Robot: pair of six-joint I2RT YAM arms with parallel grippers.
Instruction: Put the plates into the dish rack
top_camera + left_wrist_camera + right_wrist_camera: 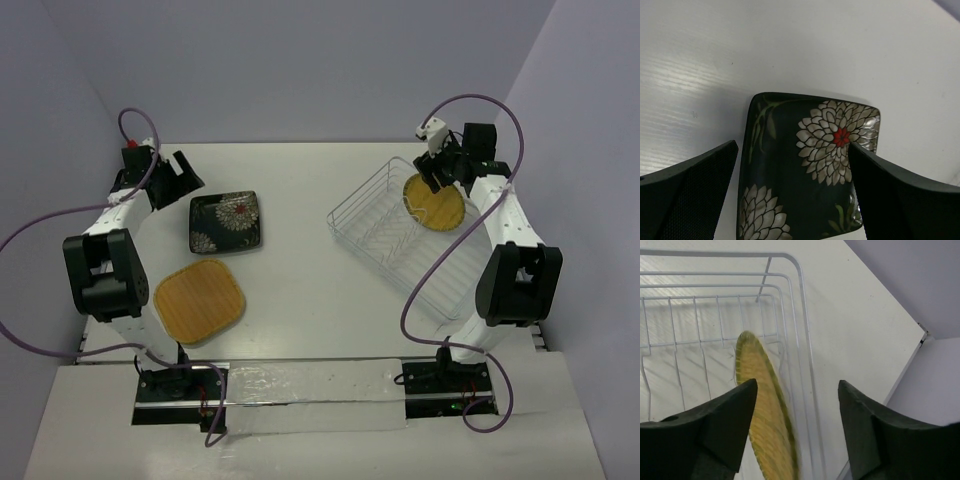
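Right wrist view: woven plate (767, 410) stands on edge in the dish rack (803, 315), rim facing the released right claw (797, 390).

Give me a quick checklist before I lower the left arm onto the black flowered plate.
1. Left tool open: ok.
2. Black rounded-square flowered plate framed between its fingers: ok, flat on white table.
3. Tan rounded-square wooden plate apart from it: ok.
4. Right tool open: ok.
5. Round woven yellow bamboo plate on edge inside silver wire dish rack: ok.
6. That plate firmly seated: cannot tell.
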